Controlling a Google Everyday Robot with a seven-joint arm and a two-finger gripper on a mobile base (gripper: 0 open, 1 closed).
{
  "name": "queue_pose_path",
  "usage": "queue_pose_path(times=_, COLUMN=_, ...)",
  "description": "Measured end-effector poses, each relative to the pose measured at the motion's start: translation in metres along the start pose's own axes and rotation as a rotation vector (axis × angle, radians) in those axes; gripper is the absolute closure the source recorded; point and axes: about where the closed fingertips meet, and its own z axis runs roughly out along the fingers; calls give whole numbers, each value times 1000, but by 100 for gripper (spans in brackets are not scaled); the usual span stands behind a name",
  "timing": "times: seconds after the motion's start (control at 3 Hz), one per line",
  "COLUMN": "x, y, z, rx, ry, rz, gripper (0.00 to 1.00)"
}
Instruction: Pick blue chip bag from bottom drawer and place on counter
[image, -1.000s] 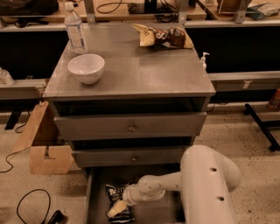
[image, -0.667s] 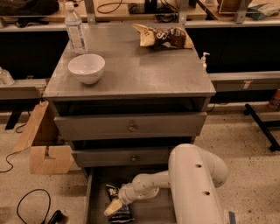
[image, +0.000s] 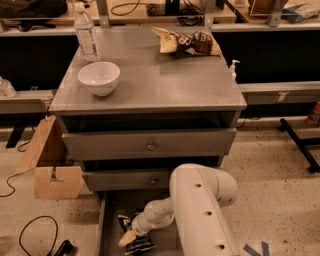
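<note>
One arm bent low into pulled-out bottom drawer (image: 111, 220) so gripper (image: 127, 239) reaches blue chip bag (image: 141, 245) lying flat on drawer floor; gripper touches bag, clasped or released cannot tell

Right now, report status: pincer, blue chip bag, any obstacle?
Pincer down in the open bottom drawer, at the blue chip bag. Bag not yet on the counter. White bowl, water bottle, brown snack bag on counter.
</note>
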Motion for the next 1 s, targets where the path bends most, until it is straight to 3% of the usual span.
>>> queue_pose_path(times=0.33, x=6, y=4, z=13, rx=18, ry=41, rz=-22, gripper=41)
queue_pose_path(times=0.67, x=5, y=5, z=11, rx=18, ry=41, rz=-22, gripper=63)
queue_pose_path(times=1.0, x=3, y=6, z=8, rx=18, ry=41, rz=-22, gripper=95)
